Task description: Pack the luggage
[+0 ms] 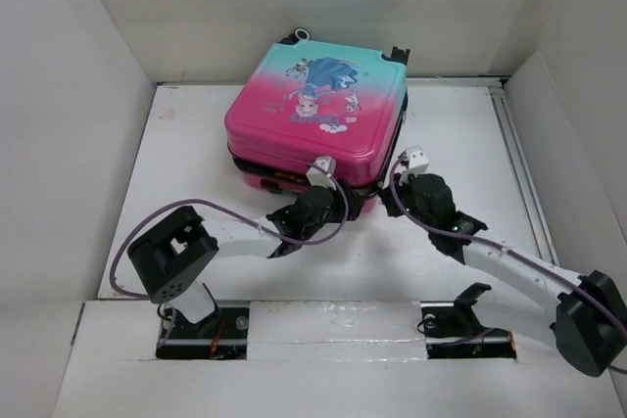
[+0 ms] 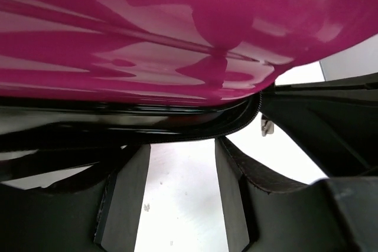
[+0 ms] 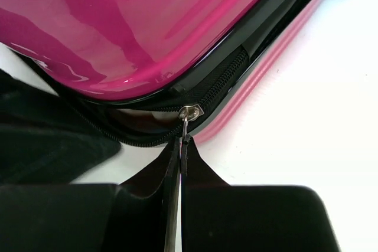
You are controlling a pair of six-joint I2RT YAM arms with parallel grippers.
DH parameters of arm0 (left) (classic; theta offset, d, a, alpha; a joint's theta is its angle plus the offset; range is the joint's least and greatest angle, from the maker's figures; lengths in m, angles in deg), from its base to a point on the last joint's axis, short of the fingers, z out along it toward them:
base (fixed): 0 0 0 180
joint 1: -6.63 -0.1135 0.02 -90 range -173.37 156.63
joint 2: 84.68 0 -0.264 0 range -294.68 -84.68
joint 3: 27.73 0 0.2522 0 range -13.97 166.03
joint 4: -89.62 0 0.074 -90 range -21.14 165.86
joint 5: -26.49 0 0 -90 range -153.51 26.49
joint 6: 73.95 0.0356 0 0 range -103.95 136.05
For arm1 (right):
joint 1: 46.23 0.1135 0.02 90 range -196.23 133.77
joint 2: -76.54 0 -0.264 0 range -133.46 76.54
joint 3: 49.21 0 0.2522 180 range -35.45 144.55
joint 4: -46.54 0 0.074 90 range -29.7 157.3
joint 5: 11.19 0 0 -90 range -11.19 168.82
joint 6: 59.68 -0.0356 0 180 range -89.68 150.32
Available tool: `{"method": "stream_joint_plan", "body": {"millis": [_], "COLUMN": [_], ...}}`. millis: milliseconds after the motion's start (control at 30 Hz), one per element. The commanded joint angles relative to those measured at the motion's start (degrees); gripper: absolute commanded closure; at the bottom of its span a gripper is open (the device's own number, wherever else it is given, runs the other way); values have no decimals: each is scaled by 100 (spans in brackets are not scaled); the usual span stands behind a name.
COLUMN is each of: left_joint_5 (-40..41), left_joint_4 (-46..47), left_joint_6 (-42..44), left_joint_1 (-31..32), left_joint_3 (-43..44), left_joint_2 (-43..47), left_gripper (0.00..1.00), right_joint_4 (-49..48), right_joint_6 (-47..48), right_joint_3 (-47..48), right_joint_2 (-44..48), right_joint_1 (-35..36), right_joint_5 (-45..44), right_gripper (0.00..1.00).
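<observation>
The luggage point(image 1: 315, 110) lies flat on the white table with its pink-to-teal lid up and the cartoon print facing up. A gap still shows along its near edge, where the black zipper band point(image 3: 147, 134) hangs loose. My right gripper point(image 3: 182, 143) sits at the near right corner, shut on the thin metal zipper pull point(image 3: 186, 128) just below the slider point(image 3: 190, 112). My left gripper point(image 2: 180, 166) is by the near right corner, open. Its fingertips reach the black rim point(image 2: 177, 128) under the pink lid point(image 2: 177, 39), and only bare table shows between them.
White walls close in the table on the left, back and right. A raised white ledge point(image 1: 323, 325) runs along the near edge by the arm bases. The luggage's black wheels point(image 1: 398, 53) point at the back wall.
</observation>
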Motion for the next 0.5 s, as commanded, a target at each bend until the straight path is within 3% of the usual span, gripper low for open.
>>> {"method": "stream_joint_plan", "body": {"millis": [0, 167, 267, 367, 433, 467], "left_joint_5": [321, -83, -189, -189, -58, -57], "left_joint_4": [595, 700, 700, 587, 455, 393], "left_joint_6": [47, 100, 100, 231, 301, 354], "left_joint_1": [-196, -196, -196, -196, -196, -196], "left_joint_3": [658, 975, 844, 397, -24, -183], "left_joint_2": [-421, -422, -160, 340, 666, 859], "left_gripper": [57, 57, 57, 54, 50, 43], "right_joint_4": [170, -1146, -836, -543, -411, -332], "right_joint_6": [-972, -1642, -1642, -1571, -1571, -1571], "right_joint_3": [262, 210, 333, 167, -53, -106], "right_joint_2": [-79, -394, -457, 87, 333, 482], "right_joint_1": [1314, 2245, 2309, 2309, 2186, 2107], "right_joint_5": [1337, 688, 65, -394, -457, -387], "right_gripper": [100, 100, 100, 100, 100, 100]}}
